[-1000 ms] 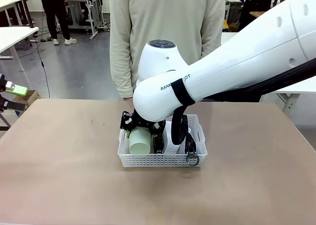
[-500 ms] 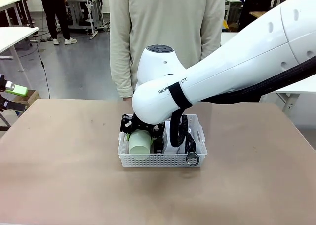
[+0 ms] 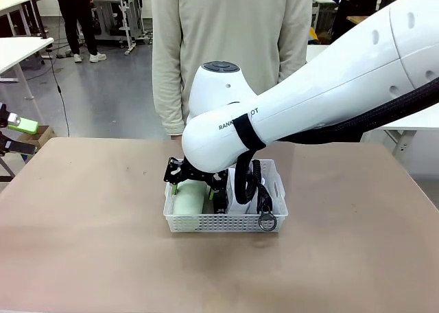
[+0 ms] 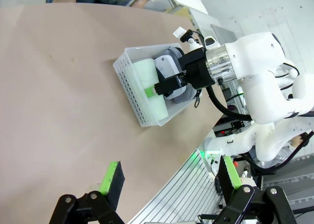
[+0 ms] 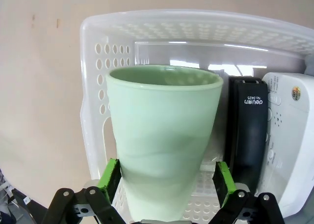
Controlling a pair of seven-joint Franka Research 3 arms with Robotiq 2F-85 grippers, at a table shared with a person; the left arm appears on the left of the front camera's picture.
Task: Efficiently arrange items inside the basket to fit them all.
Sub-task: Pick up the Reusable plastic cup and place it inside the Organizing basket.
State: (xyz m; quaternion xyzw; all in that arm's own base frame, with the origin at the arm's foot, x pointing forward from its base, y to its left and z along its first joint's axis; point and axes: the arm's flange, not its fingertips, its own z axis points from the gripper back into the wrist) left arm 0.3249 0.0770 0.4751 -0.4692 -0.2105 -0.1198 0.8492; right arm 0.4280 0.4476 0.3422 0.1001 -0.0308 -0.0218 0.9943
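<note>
Pale green cup (image 5: 162, 145) lies in basket (image 5: 93, 111) left end, beside black stapler (image 5: 248, 135). Right gripper (image 5: 167, 180) pads straddle cup, jaws spread, apparently released. Placement step; next: lift clear. Left gripper (image 4: 171, 182) wide open, empty.

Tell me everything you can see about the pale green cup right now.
The pale green cup is smooth, plain and tapered, like matte plastic or ceramic. It lies on its side in the left end of the white perforated plastic basket, beside a small black stapler. The right gripper straddles it, jaws open.

"deli" on black stapler (image 5: 247, 130)
</note>
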